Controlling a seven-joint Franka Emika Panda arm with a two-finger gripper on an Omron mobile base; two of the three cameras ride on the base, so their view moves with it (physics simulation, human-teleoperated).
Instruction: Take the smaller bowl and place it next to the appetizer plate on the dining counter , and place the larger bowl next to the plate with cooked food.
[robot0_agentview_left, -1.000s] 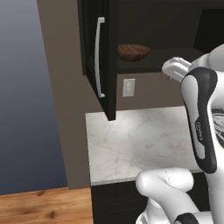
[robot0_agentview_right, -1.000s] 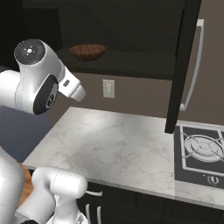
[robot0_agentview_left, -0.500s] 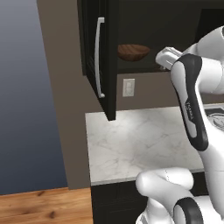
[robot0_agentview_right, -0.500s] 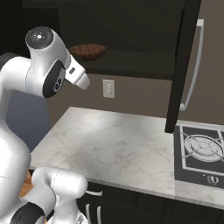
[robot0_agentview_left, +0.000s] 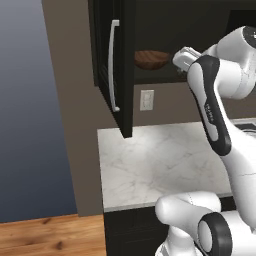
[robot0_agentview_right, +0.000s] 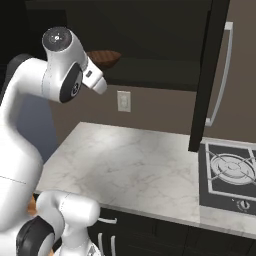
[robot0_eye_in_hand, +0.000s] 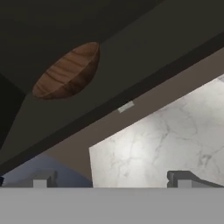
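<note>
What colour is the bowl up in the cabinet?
Reddish-brown wood with visible grain; the bowl shows best in the hand view.

The white arm rises from its base, the upper link with its dark band climbing steeply to a bent elbow held high. From there the forearm reaches forward and slightly downward. The claw (robot0_eye_in_hand: 109, 179) stands wide open, its two small dark fingertips (robot0_eye_in_hand: 42, 179) set far apart with nothing between them. In the left base view the wrist end (robot0_agentview_left: 184, 57) juts out past the elbow, tilted and rolled.
</note>
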